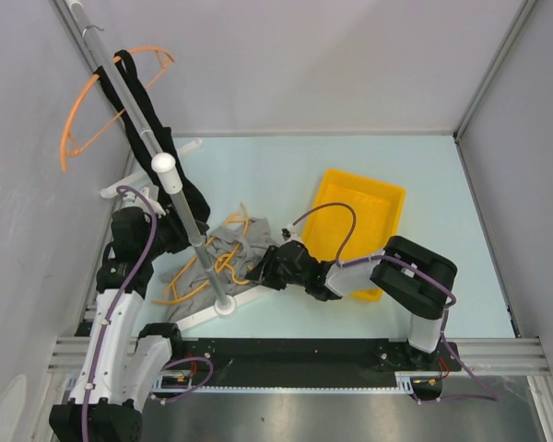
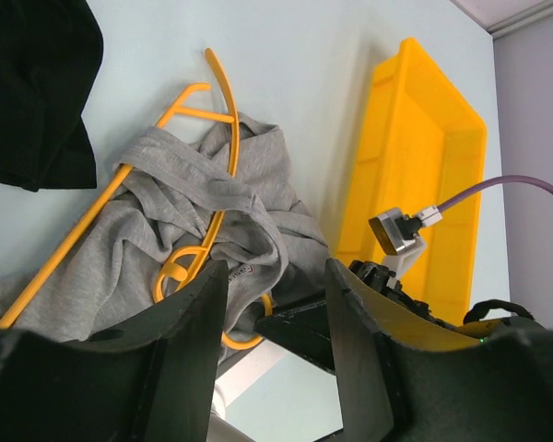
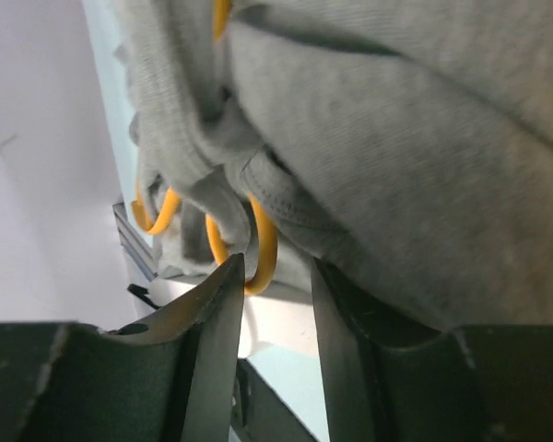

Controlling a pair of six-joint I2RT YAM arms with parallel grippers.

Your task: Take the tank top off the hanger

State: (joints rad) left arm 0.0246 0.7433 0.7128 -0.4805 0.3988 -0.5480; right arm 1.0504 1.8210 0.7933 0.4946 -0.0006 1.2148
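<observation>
A grey tank top (image 1: 223, 247) lies crumpled on the table, tangled on an orange hanger (image 1: 229, 261). In the left wrist view the tank top (image 2: 166, 230) and hanger (image 2: 203, 239) lie ahead of my open, empty left gripper (image 2: 275, 304). My right gripper (image 1: 258, 270) is at the tank top's right edge. In the right wrist view its fingers (image 3: 223, 304) are open, with the hanger's hook (image 3: 263, 249) and grey fabric (image 3: 396, 157) right at the tips; nothing is pinched.
A yellow bin (image 1: 358, 226) stands right of the clothes. A white rack with an upright pole (image 1: 180, 207) stands at the left, holding a black garment (image 1: 138, 92) and a second orange hanger (image 1: 88, 110). The rack's white base (image 1: 226, 308) lies under the tank top.
</observation>
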